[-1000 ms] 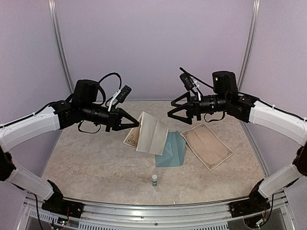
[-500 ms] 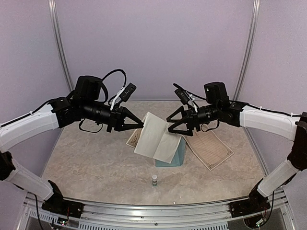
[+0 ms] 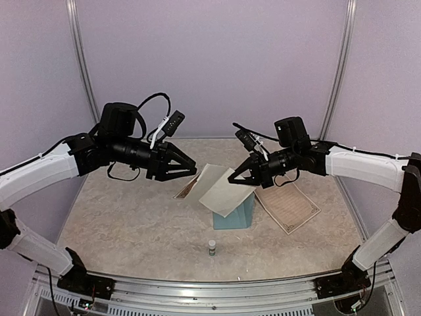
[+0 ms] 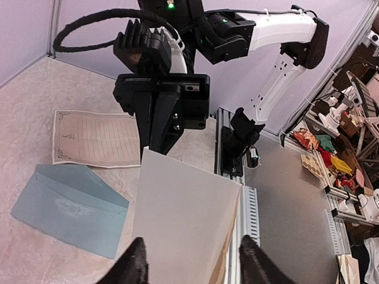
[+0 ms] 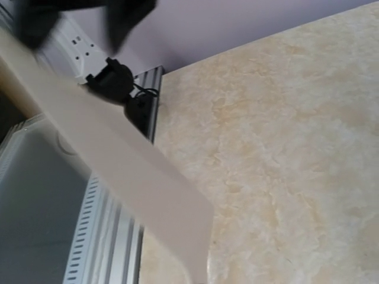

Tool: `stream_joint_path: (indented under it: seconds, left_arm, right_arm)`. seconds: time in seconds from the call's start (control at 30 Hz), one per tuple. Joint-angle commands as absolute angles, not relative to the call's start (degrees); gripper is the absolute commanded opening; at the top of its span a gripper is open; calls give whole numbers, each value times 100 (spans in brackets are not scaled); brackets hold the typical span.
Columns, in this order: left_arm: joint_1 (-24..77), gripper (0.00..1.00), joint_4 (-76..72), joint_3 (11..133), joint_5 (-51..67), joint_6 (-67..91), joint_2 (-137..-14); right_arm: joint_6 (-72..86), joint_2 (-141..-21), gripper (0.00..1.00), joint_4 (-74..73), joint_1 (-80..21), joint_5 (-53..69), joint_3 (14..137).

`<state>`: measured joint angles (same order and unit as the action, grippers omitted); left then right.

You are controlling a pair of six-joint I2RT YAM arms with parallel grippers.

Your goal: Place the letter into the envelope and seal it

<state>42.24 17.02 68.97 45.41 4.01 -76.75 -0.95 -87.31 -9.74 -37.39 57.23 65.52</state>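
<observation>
Counter (image 3: 125, 224), marbled beige. The envelope (image 3: 237, 216) lies flat at mid-counter, teal. From above, the letter (image 3: 223, 191) hangs over it and hides most of it. The left wrist view shows the envelope whole, with its flap end toward the far side.

- A lined sheet with an ornate border (image 3: 287, 206) lies flat just right of the envelope.
- The folded letter's own bordered side (image 3: 186, 190) pokes out on the left, partly under its blank side.
- A glue stick (image 3: 212, 246) stands upright near the front edge, well apart from the papers.

The right gripper (image 3: 233, 180) has its jaws clamped on the letter's edge and carries the sheet alone, above the counter. In its own wrist view the sheet is a blurred band across the left half, blocking the view that side.

The left gripper (image 3: 192, 171) has its jaws parted and holds nothing. Its tips sit just off the letter's near corner.

Against half a second ago:
- The left jaws then pinched the letter's corner, and the right jaws stood wide around the opposite edge. The hold has now passed from left to right.
- The sheet then hung steeper; it now lies flatter, sloping down toward the front.
</observation>
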Motion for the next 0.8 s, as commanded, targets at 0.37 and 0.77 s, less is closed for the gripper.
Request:
stream_joint_path:
  seconds: [0.37, 0.77]
  left_arm:
    - [3753, 91, 666, 6593, 2801, 1185, -7167]
    - [5090, 80, 1581, 7384, 3454, 281, -8541]
  right_arm:
    - [-236, -8312, 0, -1253, -3946, 5590, 6864]
    - [-240, -8537, 0, -1203, -4032, 5798, 7155]
